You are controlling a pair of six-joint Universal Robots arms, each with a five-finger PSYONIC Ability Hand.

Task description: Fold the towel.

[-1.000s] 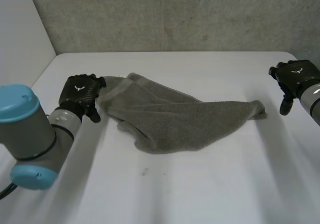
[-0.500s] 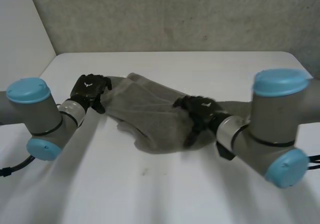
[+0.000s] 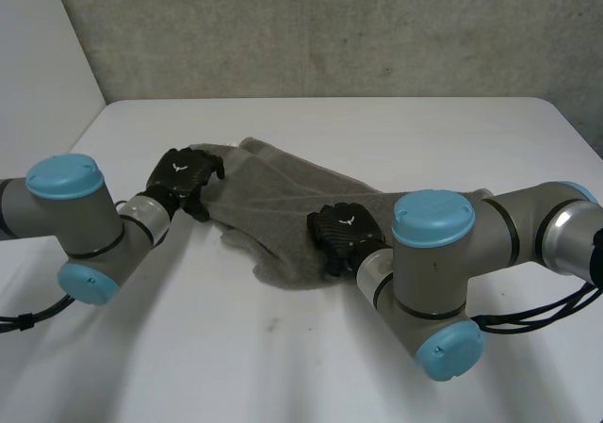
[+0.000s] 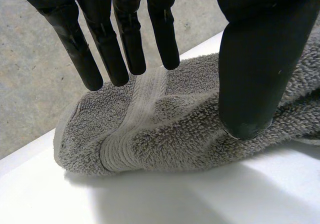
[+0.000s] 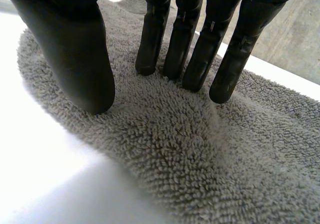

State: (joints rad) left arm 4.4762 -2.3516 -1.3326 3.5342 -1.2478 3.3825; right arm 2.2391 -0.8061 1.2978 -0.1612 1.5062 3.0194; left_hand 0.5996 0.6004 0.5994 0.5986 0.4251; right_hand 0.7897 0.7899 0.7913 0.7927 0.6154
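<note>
A grey towel (image 3: 283,202) lies crumpled across the middle of the white table (image 3: 283,366), running from back left to right. My left hand (image 3: 184,173) is at its left end. In the left wrist view, the left hand's thumb (image 4: 255,59) rests on the towel (image 4: 160,129) and its straight fingers (image 4: 125,29) stand just over the banded corner, so the hand is open. My right hand (image 3: 339,230) is on the towel's near middle edge. There the fingers (image 5: 190,44) and thumb press straight down into the pile (image 5: 200,164), open.
A grey concrete wall (image 3: 330,27) rises behind the table's far edge. My right arm (image 3: 443,272) lies across the towel's right half, and my left arm (image 3: 80,216) reaches in from the table's left side.
My right arm has swung in from the table's far right, and its hand now presses the towel's near middle edge. My left hand has shifted slightly right, onto the towel's left corner.
</note>
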